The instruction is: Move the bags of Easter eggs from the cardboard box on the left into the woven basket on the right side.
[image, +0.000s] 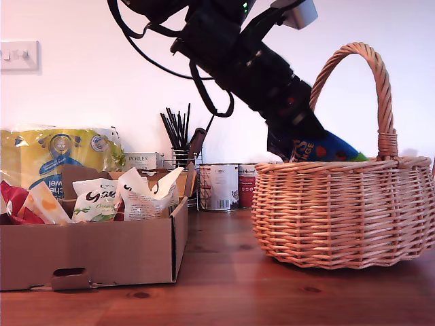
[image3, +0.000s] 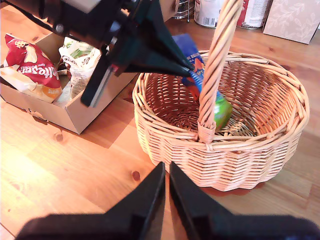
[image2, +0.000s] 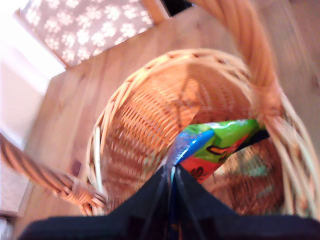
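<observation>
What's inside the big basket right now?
A blue and green bag hangs inside the woven basket, pinched by my first gripper. The weave under it looks bare, though the first wrist view hints at something pale low down. The handle hides part.

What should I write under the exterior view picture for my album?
My first gripper lowers a blue bag into the woven basket.
</observation>
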You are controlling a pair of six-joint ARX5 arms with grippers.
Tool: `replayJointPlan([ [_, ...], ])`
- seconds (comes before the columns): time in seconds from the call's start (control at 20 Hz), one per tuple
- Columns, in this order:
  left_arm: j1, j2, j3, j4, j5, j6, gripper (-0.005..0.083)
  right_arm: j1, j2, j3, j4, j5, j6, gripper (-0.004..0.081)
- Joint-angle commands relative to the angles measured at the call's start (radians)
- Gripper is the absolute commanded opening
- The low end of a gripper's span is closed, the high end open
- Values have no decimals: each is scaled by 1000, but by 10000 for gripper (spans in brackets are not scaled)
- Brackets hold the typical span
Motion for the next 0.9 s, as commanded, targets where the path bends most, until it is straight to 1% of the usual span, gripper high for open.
replayJointPlan([
  [0.0, -4, -16, 11, 43, -30, -84, -24, 4, -3, 6, 5, 0, -3, -13],
  [0.05, -4, -16, 11, 51, -40, -150, -24, 4, -3, 6, 5, 0, -3, -13],
  [0.1, -4, -16, 11, 48, -54, -187, -24, 4, -3, 6, 4, 0, -3, -13],
  [0.2, -10, -14, 11, 31, -61, -343, -24, 4, -3, 6, 4, 0, -3, -13],
  [0.25, -18, -13, 11, 25, -61, -399, -24, 4, -3, 6, 4, 0, -3, -13],
  [0.35, -42, -8, 11, 17, -35, -461, -21, 4, -3, 6, 5, 0, -3, -13],
  [0.4, -56, -8, 11, 5, -35, -468, 15, 4, -3, 6, 5, 0, -3, -13],
  [0.5, -76, -8, 11, -8, -39, -454, 141, 4, -3, 6, 4, 0, -3, -13],
  [0.55, -81, -8, 11, -13, -34, -454, 187, 4, -3, 6, 5, 0, -3, -13],
  [0.65, -79, -10, 17, -39, -35, -454, 218, 4, -3, 6, 4, 0, -3, -13],
  [0.85, -61, -48, 20, -103, -35, -441, 221, 4, -3, 6, 4, -1, -3, -13],
])
